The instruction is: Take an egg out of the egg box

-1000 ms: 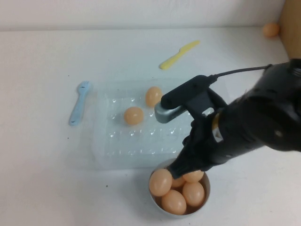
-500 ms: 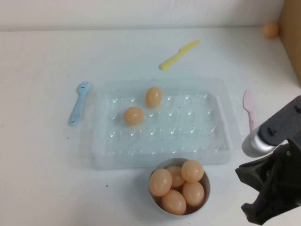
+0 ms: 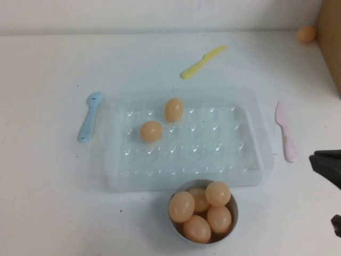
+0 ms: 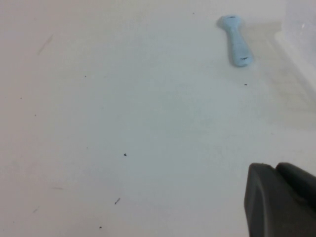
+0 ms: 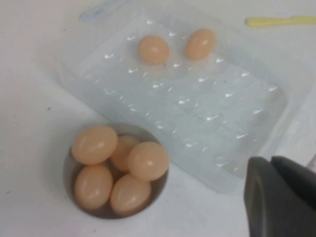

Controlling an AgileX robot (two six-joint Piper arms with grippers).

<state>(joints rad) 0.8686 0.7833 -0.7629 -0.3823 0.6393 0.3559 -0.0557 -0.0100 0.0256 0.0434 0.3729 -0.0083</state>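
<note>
The egg box [image 3: 213, 146] is a clear dimpled tray in the middle of the table. Two tan eggs lie in its far-left part: one egg [image 3: 152, 131] and a second egg [image 3: 173, 109]. The right wrist view shows the box [image 5: 207, 118] and both eggs [image 5: 153, 49]. My right gripper [image 5: 270, 162] is shut and empty, held above the table near the box's near-right corner. Only a dark part of the right arm [image 3: 327, 165] shows at the high view's right edge. My left gripper [image 4: 274, 168] is shut and empty over bare table, left of the box.
A small round bowl [image 3: 233, 213] with several eggs stands in front of the box. A blue spoon [image 3: 89, 114] lies left of the box, a yellow knife [image 3: 202, 61] behind it and a pink utensil [image 3: 285, 130] to its right. A loose egg [image 3: 307, 33] lies far right.
My right arm has pulled back from over the bowl and the box towards the near right, almost out of the high view. The eggs in the box have not moved.
</note>
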